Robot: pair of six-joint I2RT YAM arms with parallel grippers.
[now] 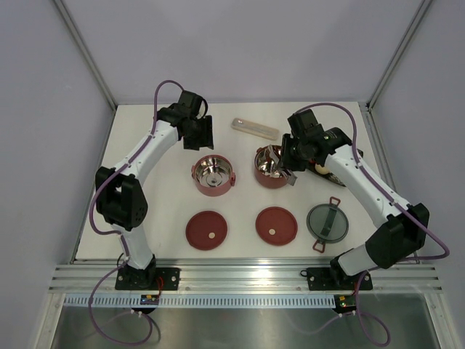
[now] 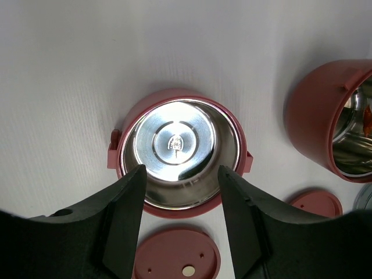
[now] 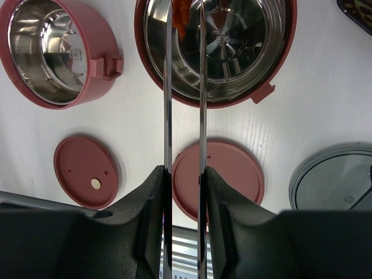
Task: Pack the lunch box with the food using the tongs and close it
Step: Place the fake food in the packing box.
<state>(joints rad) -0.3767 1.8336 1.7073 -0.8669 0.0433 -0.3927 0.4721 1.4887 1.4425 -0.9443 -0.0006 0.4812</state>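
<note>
Two round maroon lunch box bowls stand side by side on the white table. The left bowl point(image 1: 196, 174) point(image 2: 174, 94) is empty, its steel inside bare. My left gripper point(image 1: 197, 134) point(image 2: 181, 174) hangs open well above the table, by its far rim, holding nothing. My right gripper point(image 1: 292, 156) point(image 3: 185, 171) is shut on the silver tongs point(image 3: 167, 87), whose two arms reach into the right bowl point(image 1: 272, 184) point(image 3: 232, 103). An orange-red piece of food point(image 3: 183, 14) point(image 2: 368, 119) lies in that bowl at the tongs' tips. Two flat maroon lids point(image 1: 206, 230) point(image 1: 276, 225) and the grey top lid point(image 1: 328, 222) lie nearer the arm bases.
A pale beige cutlery case point(image 1: 254, 128) lies at the back between the arms. A black tray point(image 3: 357, 9) is mostly hidden under my right arm, with a pale piece point(image 1: 322, 169) showing on it. White walls enclose the table at the left, right and back.
</note>
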